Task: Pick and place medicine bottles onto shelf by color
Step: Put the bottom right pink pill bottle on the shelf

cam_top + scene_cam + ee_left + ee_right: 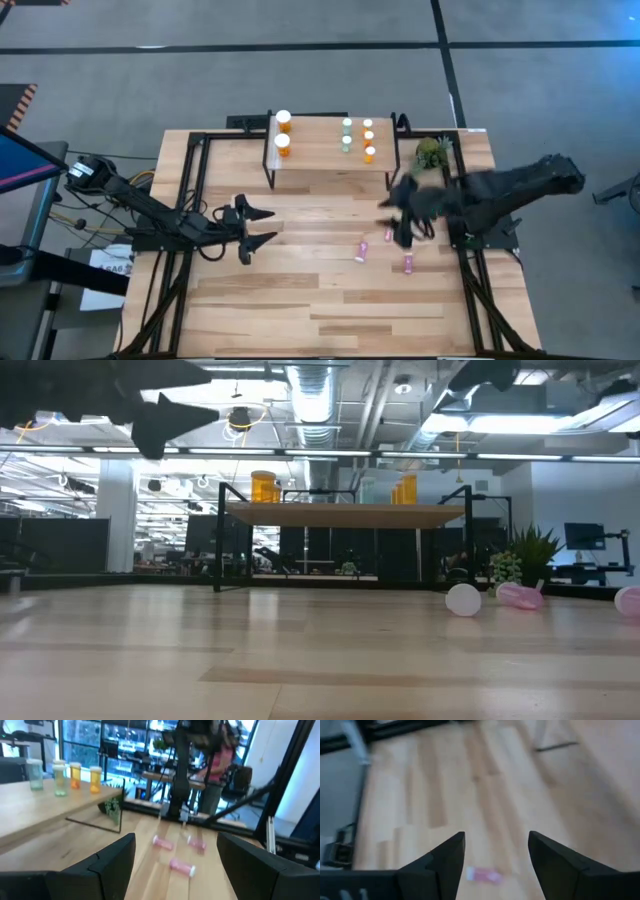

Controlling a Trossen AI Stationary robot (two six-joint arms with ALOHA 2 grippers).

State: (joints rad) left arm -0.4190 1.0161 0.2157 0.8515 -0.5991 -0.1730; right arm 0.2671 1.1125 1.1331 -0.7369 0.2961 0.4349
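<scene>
Three pink medicine bottles (362, 250) (389, 236) (408, 263) lie on their sides on the table right of centre. The shelf (330, 165) stands on thin black legs at the far side. It carries two large orange bottles (283, 134) at its left end and pale green bottles (347, 135) and small orange bottles (368, 140) at its right end. My right gripper (496, 842) hangs open above the table, and one pink bottle (482, 875) lies below its fingers. My left gripper (272, 226) stands open and level left of centre, facing the pink bottles (182, 866).
A small green plant (430, 152) stands just right of the shelf. Black frame rails (190, 200) run along the table's left and right sides. Bare wood (320, 310) fills the table's near half. A person in a pink top (220, 760) is in the room beyond.
</scene>
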